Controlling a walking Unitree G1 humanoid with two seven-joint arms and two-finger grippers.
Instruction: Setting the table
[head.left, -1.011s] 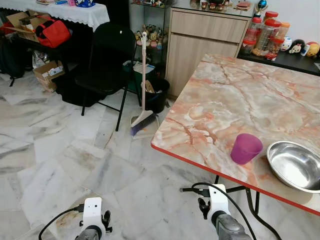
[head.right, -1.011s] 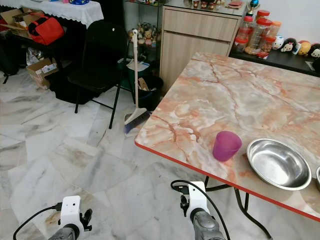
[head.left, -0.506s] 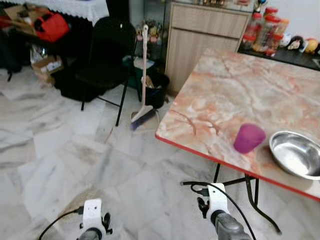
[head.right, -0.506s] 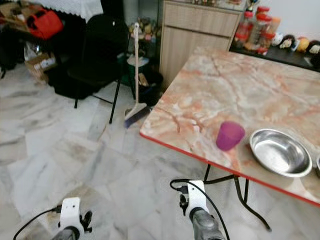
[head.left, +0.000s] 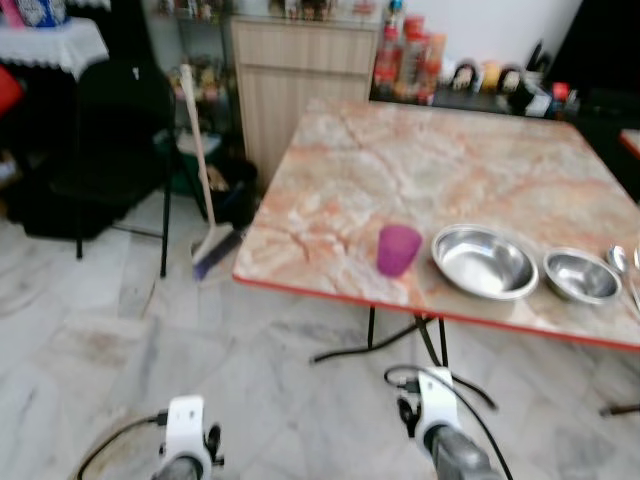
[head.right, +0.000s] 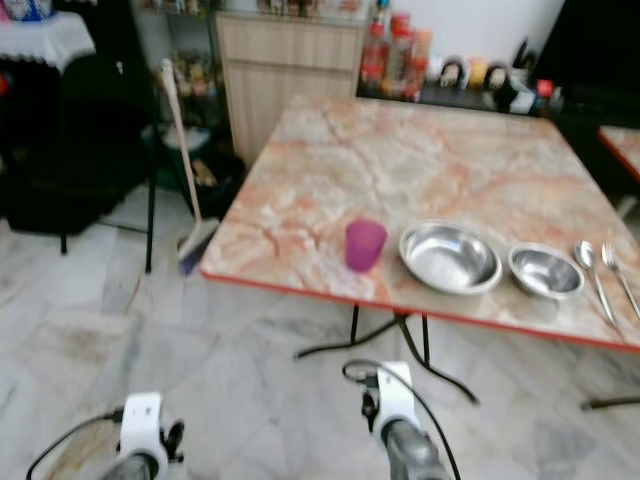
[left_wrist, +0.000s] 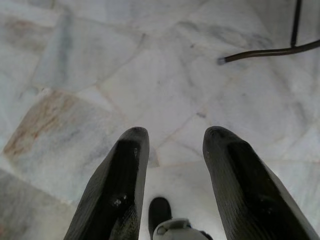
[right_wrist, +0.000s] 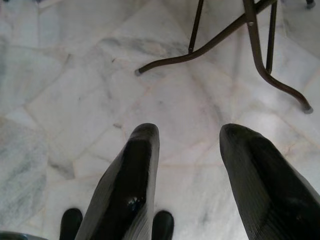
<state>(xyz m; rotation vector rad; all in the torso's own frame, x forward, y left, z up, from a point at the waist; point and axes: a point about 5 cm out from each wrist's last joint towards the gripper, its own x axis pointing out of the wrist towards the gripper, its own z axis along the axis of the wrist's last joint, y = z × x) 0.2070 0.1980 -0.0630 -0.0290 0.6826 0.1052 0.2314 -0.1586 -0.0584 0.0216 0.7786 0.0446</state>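
Both arms hang low, pointing down at the marble floor (left_wrist: 100, 75). The left hand (left_wrist: 172, 165) has its two black fingers (left_wrist: 117, 185) spread apart with nothing between them, only pale veined tiles beneath; one end of a dark metal table foot crosses the far corner of that wrist view. The right hand (right_wrist: 187, 170) is likewise parted and empty, held over the floor just short of the table's curved dark metal legs (right_wrist: 235, 30), which rest on the tiles ahead of it.

In the head views, slightly blurred, the two wrists show at the bottom edge, each with a white camera housing and a black cable. Ahead of them stands the table (head.right: 420, 170), its top in pink and orange marble pattern with a red edge. Near its front edge sits a purple plastic cup (head.right: 365, 244), upright. Just beside the cup, toward the robot's right, lies a large steel bowl (head.right: 450, 257), and next to that a smaller steel bowl (head.right: 546, 271). Further right lie a spoon (head.right: 592, 270) and a fork (head.right: 622, 278), side by side.

To the left of the table a broom (head.right: 183, 170) leans upright by a black folding chair (head.left: 115, 130). Behind the table stands a wooden cabinet (head.right: 290, 60), and jars with red lids (head.right: 395, 45) line a dark counter beyond.
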